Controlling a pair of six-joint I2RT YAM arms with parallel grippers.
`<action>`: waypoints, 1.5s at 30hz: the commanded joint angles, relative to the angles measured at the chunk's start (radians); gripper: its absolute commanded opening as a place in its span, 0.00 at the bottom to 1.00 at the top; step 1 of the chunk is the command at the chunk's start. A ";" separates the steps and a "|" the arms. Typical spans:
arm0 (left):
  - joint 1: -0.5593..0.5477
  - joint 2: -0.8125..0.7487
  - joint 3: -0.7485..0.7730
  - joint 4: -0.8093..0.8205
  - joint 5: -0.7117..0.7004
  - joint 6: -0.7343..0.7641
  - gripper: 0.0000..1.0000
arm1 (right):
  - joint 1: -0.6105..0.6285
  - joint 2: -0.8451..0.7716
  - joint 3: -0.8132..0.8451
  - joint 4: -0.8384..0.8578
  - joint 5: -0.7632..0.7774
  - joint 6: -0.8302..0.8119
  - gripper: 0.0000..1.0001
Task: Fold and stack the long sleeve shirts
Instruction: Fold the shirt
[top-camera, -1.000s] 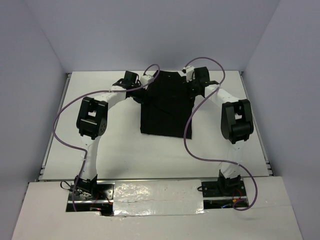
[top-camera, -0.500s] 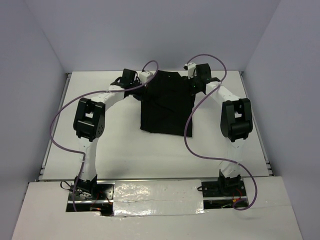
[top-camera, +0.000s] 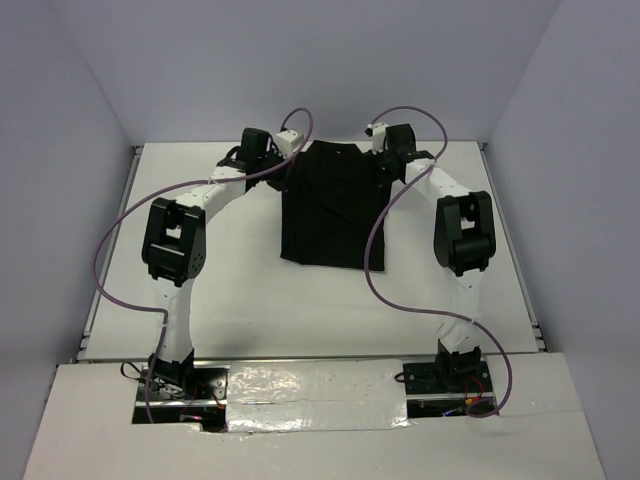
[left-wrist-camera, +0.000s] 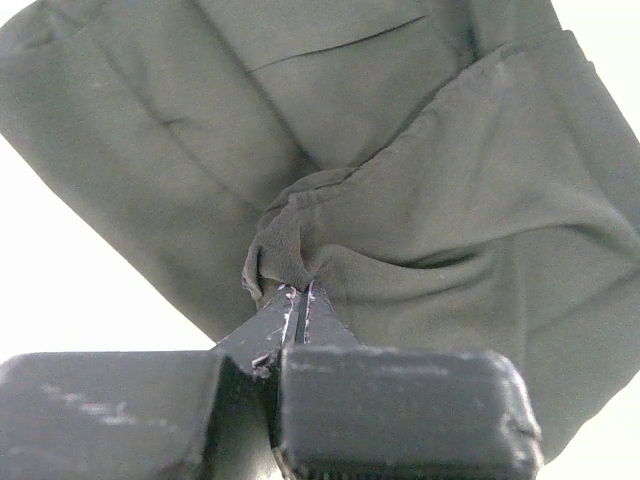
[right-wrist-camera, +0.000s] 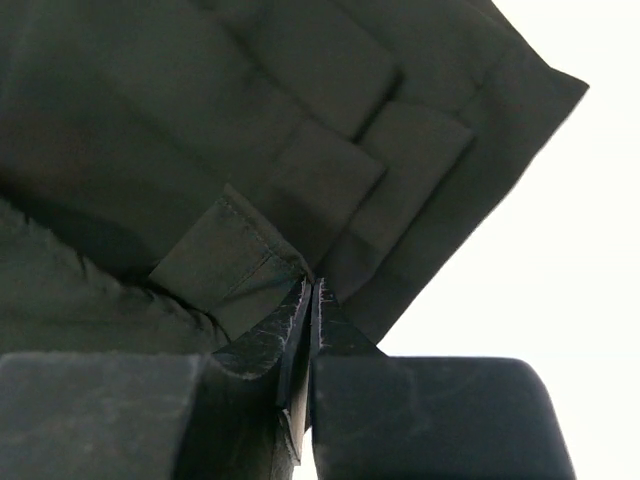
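Two grips were on: the left jaws and the right jaws were each clamped on the black shirt (top-camera: 330, 215), at its corners toward 12 o'clock. It lay partly folded, far-centre on the worktop (top-camera: 250, 300). The next move probably called for drawing that edge toward 6 o'clock, where open room lay; the worktop's far rim sat near.

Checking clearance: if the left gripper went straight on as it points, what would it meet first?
The black shirt: the left gripper is shut on a bunched fold of it, with more fabric lying straight ahead.
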 joint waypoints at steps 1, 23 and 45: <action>0.011 0.007 -0.040 0.049 -0.061 -0.014 0.00 | -0.042 0.021 0.066 -0.033 0.015 0.092 0.09; 0.011 0.067 0.022 -0.016 -0.023 0.007 0.24 | 0.075 -0.165 -0.216 -0.045 -0.044 0.459 0.48; 0.011 0.063 0.018 -0.031 -0.041 0.049 0.06 | -0.022 -0.093 -0.167 -0.125 0.064 0.566 0.00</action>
